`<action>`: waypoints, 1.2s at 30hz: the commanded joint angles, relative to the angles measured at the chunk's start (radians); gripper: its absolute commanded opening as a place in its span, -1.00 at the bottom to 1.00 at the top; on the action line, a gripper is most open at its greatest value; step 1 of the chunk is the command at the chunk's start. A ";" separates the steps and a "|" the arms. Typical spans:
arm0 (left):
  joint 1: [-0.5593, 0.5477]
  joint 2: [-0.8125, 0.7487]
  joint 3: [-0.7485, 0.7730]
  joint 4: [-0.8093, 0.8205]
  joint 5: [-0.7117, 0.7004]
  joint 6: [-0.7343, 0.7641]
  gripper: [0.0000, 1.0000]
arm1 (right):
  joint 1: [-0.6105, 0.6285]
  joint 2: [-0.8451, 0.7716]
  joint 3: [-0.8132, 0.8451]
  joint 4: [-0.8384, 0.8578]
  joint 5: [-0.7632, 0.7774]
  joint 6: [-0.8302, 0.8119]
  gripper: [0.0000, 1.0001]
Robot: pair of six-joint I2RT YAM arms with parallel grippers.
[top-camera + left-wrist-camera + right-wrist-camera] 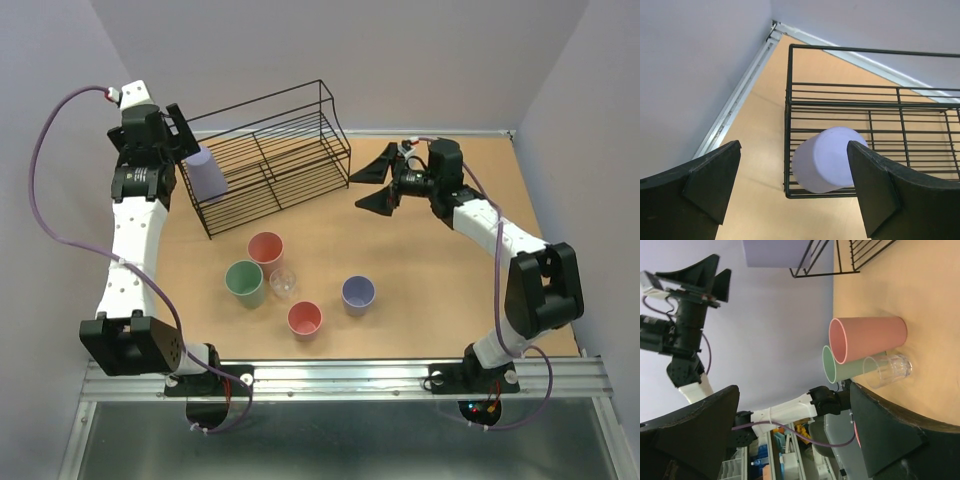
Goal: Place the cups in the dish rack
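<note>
Lavender cup (826, 159) sits base-up in a corner of the dish rack (790, 75), low centre of frame, under the wide-open left hand (794, 150); a careless swing could topple it.

Rack (270, 150): the left end is blocked by an upturned lavender cup (207, 175), with the left gripper (188, 135) spread above it. The other bays are open from above. Pink cup (265, 248), green cup (244, 281) and clear cup (283, 284) crowd together with little gap. Second pink cup (305, 319) and purple cup (358, 293) stand apart, reachable all round.
</note>
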 commanded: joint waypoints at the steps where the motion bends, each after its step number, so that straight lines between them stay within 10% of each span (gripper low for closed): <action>1: 0.007 -0.035 0.046 0.002 0.025 0.003 0.97 | 0.023 0.009 0.090 -0.103 0.027 -0.087 0.92; 7: 0.007 -0.101 0.026 0.028 0.054 -0.030 0.97 | 0.169 0.147 0.462 -0.679 0.219 -0.464 0.92; 19: 0.007 -0.242 -0.086 0.008 0.157 -0.124 0.97 | 0.411 0.446 0.909 -1.114 0.489 -0.749 0.76; 36: 0.007 -0.386 -0.183 -0.070 0.203 -0.130 0.96 | 0.544 0.658 1.075 -1.159 0.611 -0.781 0.43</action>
